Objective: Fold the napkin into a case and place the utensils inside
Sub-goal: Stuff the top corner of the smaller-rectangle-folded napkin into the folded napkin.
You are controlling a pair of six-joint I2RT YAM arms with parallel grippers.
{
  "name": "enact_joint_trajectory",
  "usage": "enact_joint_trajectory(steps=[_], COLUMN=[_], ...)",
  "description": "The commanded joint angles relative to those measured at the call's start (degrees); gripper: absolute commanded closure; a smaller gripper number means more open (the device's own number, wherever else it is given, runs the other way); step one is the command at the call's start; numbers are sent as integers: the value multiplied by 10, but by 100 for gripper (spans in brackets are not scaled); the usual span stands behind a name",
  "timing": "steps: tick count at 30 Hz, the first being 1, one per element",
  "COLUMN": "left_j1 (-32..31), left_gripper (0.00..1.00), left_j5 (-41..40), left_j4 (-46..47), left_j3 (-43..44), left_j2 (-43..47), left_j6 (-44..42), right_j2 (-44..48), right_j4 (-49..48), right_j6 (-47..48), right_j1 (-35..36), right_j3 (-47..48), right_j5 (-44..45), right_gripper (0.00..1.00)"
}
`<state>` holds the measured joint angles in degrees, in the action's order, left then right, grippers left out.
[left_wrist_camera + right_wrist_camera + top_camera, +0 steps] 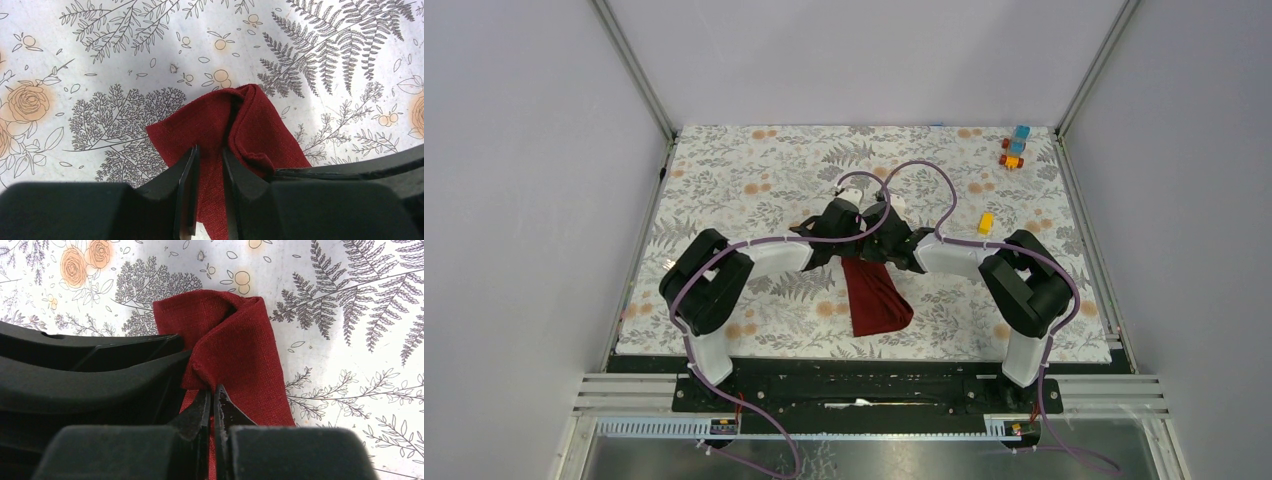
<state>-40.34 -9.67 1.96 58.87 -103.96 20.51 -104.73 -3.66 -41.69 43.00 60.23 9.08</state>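
Item under inspection: the napkin [876,298], dark red, lies crumpled and part-folded at mid-table on the floral mat [754,180], with its far end beneath both wrists.

Right gripper [214,405]: jaws pressed together on a puckered cloth edge.

Left gripper [209,185]: jaws stand narrowly apart with cloth filling the gap. Whether they pinch it or merely straddle it, I cannot tell.

A raised fold [250,100] humps just beyond the fingertips.

Finding: folding is underway and no case is formed. No utensils show in any view.

Recommendation: confirm the left hold, then carry both corners at a matched height and pace. Keep the edge taut between them and lay it square on the lower layer, so the pouch comes out narrow and even.
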Motion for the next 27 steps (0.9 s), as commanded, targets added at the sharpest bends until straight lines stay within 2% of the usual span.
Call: enact_joint_trajectory(steps=[1, 8, 10, 16, 22, 27], left_j1=[-2, -3, -3, 4, 35, 38], left_gripper=[74, 88, 99, 100, 100, 100], left_j5=[-21, -33, -33, 0, 93, 120], left_j4=[-3, -4, -5, 9, 63, 74], left_j3=[24, 26, 28, 12, -34, -46], left_j2=[-9, -10, -8, 17, 62, 72], left_j6=[-10, -10, -9, 2, 43, 53], right_j2=[15, 11, 10, 14, 22, 1], right_j4=[-17, -26, -27, -33, -60, -151], right_j6=[-14, -26, -31, -56, -146, -236], right_j1=[2, 2, 2, -4, -16, -29], right_j3=[3, 0, 0, -15, -39, -72], right_j5=[-10, -18, -21, -32, -65, -87], right_gripper=[100, 100, 100, 100, 100, 100])
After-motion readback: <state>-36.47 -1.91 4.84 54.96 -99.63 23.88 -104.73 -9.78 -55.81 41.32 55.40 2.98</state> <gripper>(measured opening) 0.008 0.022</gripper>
